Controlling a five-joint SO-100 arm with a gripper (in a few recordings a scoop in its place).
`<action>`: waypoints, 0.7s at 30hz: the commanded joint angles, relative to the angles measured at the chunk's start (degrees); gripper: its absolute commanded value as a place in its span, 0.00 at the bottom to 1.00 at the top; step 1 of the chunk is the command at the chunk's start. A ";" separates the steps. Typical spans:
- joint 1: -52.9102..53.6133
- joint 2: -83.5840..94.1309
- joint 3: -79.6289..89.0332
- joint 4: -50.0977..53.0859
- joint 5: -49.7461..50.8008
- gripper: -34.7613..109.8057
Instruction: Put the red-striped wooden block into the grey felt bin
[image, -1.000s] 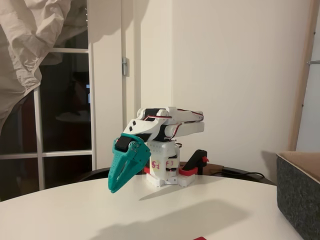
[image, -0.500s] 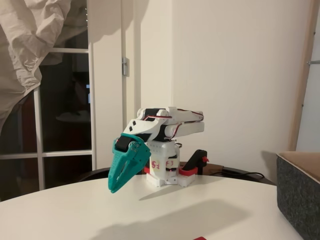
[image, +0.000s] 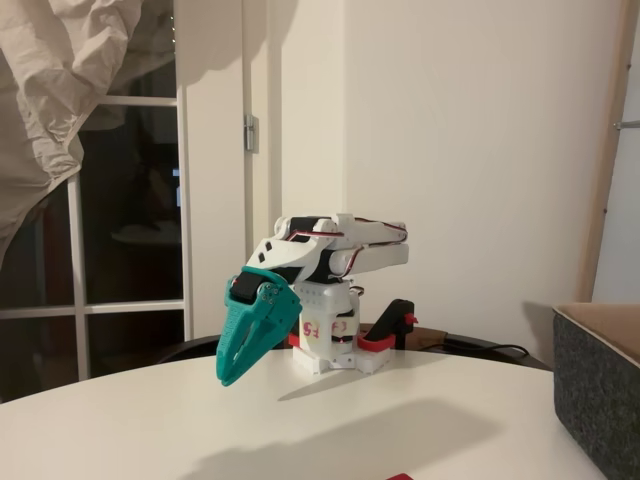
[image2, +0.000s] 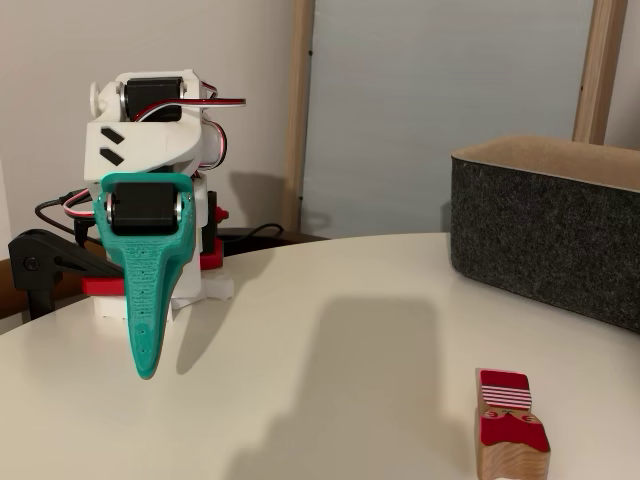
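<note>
No change is being registered across last second: arm folded at base, gripper (image: 230, 372) hanging nose-down above table (image2: 330, 330), jaws together, empty. Red-striped wooden block (image2: 511, 428) is lying on table, well apart from gripper, near grey felt bin (image2: 550, 225). Approach not yet begun.

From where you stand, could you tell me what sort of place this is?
Probably a room in a home: a glazed door dark outside, a pale round table, and a grey felt bin standing on it.
</note>
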 joint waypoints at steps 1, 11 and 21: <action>0.44 1.76 0.70 0.88 0.70 0.24; 0.44 1.76 0.70 0.88 0.70 0.24; 0.44 1.76 0.70 0.88 -0.62 0.24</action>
